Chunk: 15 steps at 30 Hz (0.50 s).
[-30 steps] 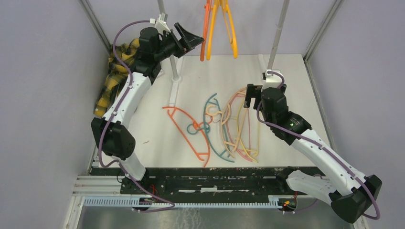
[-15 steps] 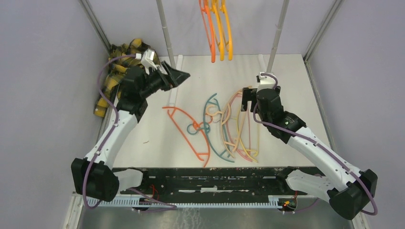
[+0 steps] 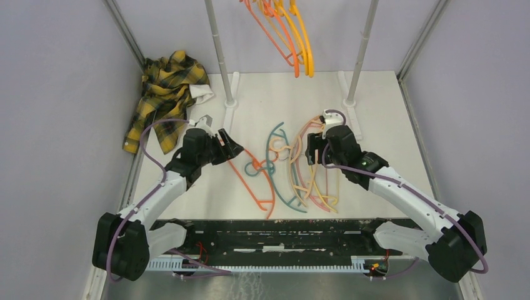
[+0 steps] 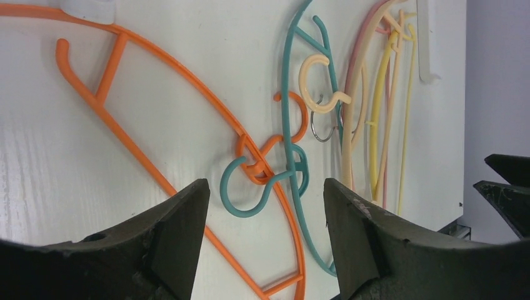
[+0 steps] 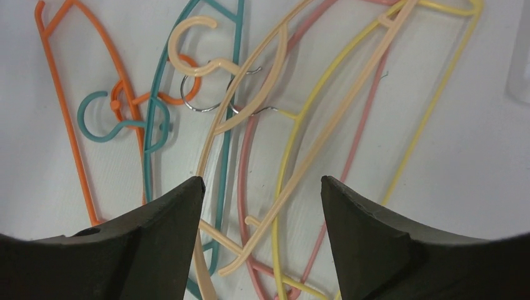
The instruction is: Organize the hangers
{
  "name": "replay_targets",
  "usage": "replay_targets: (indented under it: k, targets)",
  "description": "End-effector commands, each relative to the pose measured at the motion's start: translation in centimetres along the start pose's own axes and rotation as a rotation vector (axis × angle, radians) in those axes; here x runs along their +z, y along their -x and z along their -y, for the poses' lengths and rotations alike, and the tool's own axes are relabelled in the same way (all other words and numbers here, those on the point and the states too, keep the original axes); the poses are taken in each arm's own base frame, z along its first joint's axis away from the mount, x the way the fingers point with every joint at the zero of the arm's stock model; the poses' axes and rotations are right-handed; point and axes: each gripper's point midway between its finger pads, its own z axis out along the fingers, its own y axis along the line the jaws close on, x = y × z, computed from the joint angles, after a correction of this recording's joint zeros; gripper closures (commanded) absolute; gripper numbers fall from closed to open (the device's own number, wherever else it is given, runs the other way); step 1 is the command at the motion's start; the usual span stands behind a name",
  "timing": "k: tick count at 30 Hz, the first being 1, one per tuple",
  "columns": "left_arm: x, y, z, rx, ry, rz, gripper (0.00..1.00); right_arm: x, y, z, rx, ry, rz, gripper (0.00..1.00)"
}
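Loose hangers lie tangled on the white table: an orange hanger, a teal hanger, then peach, pink and yellow ones. Orange and yellow-orange hangers hang from the rail at the back. My left gripper hovers open and empty over the linked orange and teal hooks. The right gripper is open just above the peach hanger, the pink hanger and the yellow hanger, holding nothing.
A yellow-and-black plaid shirt lies crumpled at the back left corner. Two grey upright poles stand on white feet at the back of the table. Grey walls close in both sides.
My left arm came down from the rail at the back to sit low over the orange hanger. The hung hangers have swung. The right gripper edged left and lower over the pile.
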Motion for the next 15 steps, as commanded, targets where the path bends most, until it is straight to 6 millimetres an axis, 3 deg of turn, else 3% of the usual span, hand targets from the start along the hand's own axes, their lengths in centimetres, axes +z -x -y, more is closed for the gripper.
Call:
replay_targets:
  k: [1, 8, 15]
  targets:
    - [-0.2, 1.5, 0.3, 0.042, 0.002, 0.081, 0.27, 0.5, -1.7, -2.5, 0.011, 0.109, -0.049, 0.24]
    - [0.5, 0.6, 0.1, 0.034, -0.002, 0.060, 0.28, 1.5, -4.6, -2.2, -0.009, 0.091, -0.129, 0.29]
    - [0.9, 0.2, -0.1, 0.034, -0.003, 0.049, 0.28, 3.3, -7.0, -5.2, -0.005, 0.162, -0.195, 0.36]
